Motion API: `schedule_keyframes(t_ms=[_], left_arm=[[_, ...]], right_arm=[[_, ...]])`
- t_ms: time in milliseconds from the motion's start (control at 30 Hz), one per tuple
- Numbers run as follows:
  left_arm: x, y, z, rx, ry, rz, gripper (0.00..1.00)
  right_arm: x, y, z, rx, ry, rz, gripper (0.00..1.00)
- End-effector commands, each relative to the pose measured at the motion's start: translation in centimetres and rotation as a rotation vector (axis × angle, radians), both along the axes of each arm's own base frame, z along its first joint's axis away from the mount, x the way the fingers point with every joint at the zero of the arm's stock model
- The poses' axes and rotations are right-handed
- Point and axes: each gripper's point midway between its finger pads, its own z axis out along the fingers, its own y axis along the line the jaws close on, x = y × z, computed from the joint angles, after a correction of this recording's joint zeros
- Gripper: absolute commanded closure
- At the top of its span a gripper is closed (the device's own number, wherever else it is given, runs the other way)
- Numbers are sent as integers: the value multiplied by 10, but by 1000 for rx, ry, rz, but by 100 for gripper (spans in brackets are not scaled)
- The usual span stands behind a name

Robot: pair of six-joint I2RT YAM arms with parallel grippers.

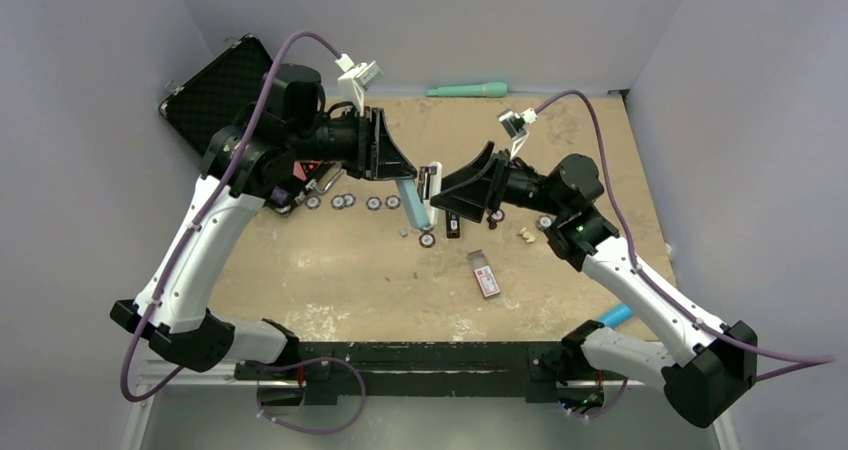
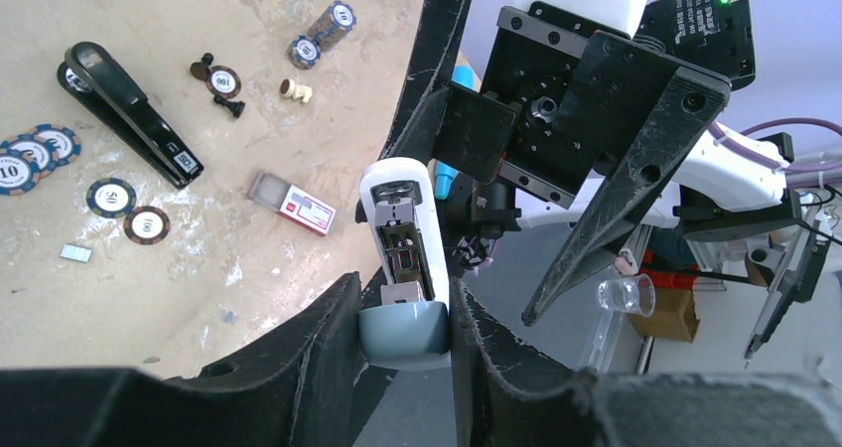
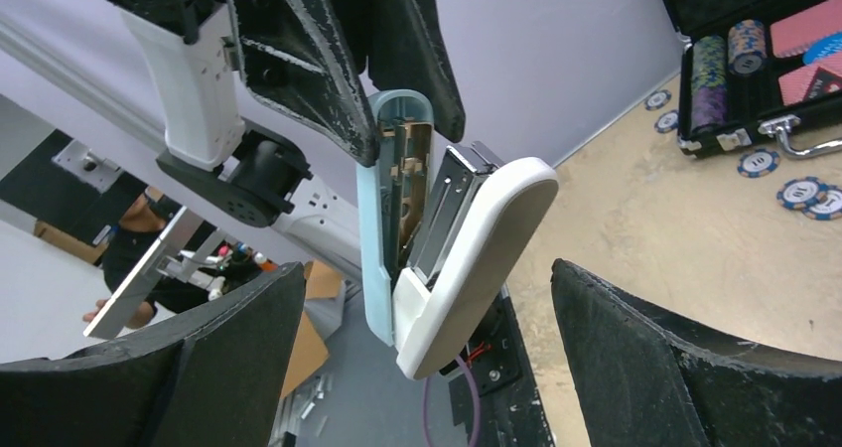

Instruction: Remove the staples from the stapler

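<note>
White-and-teal stapler (image 1: 412,198) (image 2: 402,219) (image 3: 477,248): held in the air over the middle of the table (image 1: 350,280), hinged open. Its teal top is swung away from the white base and the metal channel is bare. I cannot tell whether anything sits in the channel.
Left gripper (image 1: 403,175) (image 2: 402,318) (image 3: 367,70): pressed together on the teal end of that stapler.
Right gripper (image 1: 447,195) (image 2: 457,238) (image 3: 437,368): fingers spread wide, one on each side of the white base. From the left wrist one finger looks to be against it, but I cannot say it touches.
Black stapler (image 1: 453,227) (image 2: 129,114): lying closed on the table, just below the two grippers.
Staples (image 2: 74,253): a short grey strip loose on the table, beside the chips and left of the black stapler.
Poker chips (image 1: 350,202) (image 2: 109,197): scattered in a row running left, with a few more on the right.
Red-and-white box (image 1: 485,273) (image 2: 293,204): flat on the table, nearer than the black stapler.
Chip case (image 1: 220,90) (image 3: 755,60): open in the far left corner.
</note>
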Motion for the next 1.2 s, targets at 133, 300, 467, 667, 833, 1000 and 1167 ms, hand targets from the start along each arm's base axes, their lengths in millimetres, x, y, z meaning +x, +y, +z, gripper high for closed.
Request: schedule_keyframes(t_ms=[133, 300, 467, 667, 833, 1000, 1167], left_arm=[[0, -6, 29, -98, -33, -8, 100], [0, -11, 34, -137, -38, -22, 100], [0, -14, 35, -158, -41, -39, 100], [2, -17, 37, -181, -53, -42, 100], [4, -16, 35, -174, -58, -37, 100], [8, -12, 27, -148, -52, -10, 100], [12, -1, 12, -78, -31, 40, 100]], right_arm=[[-11, 2, 15, 79, -59, 85, 7], [-8, 4, 9, 80, -40, 79, 9], [-13, 2, 13, 116, -44, 95, 13], [-18, 1, 18, 138, -63, 118, 42], [-17, 3, 18, 137, -54, 120, 88], [-12, 6, 16, 124, -45, 110, 100], [-4, 10, 6, 88, -13, 101, 100]])
